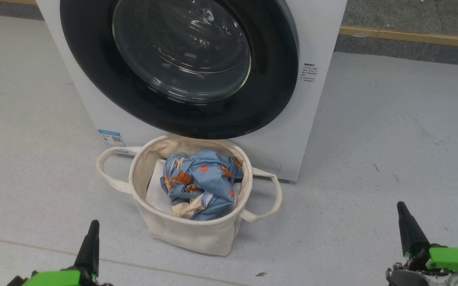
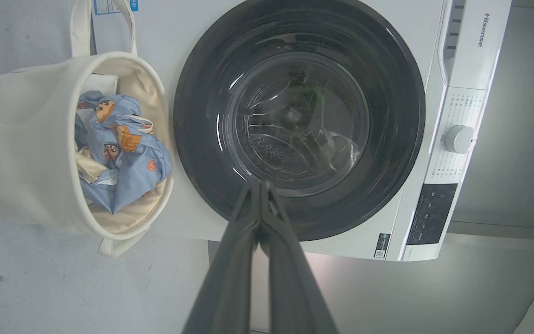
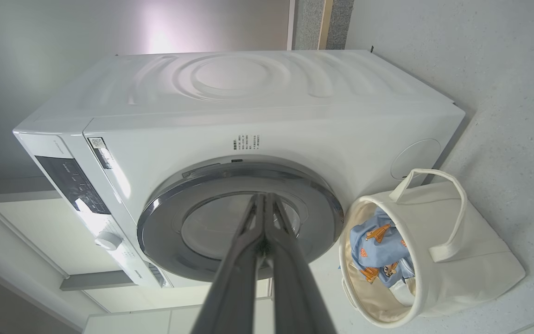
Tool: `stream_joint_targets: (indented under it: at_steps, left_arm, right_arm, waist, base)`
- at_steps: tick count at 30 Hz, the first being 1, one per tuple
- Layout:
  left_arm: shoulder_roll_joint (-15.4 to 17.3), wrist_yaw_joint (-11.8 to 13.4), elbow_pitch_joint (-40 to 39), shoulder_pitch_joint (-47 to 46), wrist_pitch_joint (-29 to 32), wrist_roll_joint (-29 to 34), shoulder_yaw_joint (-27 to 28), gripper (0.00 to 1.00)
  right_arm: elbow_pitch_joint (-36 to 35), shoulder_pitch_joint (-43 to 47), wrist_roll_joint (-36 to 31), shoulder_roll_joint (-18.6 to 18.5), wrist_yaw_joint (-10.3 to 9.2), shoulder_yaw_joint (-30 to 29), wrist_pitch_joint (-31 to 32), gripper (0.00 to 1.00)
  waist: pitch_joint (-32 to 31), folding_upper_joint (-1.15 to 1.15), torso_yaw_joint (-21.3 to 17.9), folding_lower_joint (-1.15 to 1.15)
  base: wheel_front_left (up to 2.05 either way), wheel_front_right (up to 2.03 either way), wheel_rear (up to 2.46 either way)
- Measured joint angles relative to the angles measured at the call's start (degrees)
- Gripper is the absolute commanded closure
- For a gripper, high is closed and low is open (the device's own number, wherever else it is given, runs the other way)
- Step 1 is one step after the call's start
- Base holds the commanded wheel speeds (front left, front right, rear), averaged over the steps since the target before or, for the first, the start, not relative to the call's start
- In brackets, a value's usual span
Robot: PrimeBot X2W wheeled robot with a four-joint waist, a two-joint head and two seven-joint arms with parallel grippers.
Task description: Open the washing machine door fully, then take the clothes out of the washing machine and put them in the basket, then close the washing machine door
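1. Fingers, left gripper [image 2: 260, 184]: pressed together, empty, bottom centre.
2. Fingers, right gripper [image 3: 265, 195]: pressed together, empty, bottom centre.
3. Clothes [image 1: 201, 182]: bunched inside basket [image 1: 197, 234], frame centre.
4. Door [image 1: 276, 79]: flat against washing machine [image 1: 320, 39], upper frame.

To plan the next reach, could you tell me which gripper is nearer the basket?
Left. The left gripper sits just to the left of the basket and nearer the robot; the right gripper is well off to the basket's right.
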Motion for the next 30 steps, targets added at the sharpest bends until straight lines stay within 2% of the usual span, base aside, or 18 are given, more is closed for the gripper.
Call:
stream_joint_targets:
  at_steps: [30]
  left_arm:
    - [-0.01, 0.0, 0.0, 0.0, 0.0, 0.0, 0.0, 1.0]
  right_arm:
    - [0.03, -0.03, -0.09, 0.21, -0.01, -0.36, 0.27, 1.0]
  waist:
    - [0.0, 0.0, 0.0, 0.0]
  base:
    - [0.0, 0.0, 0.0]
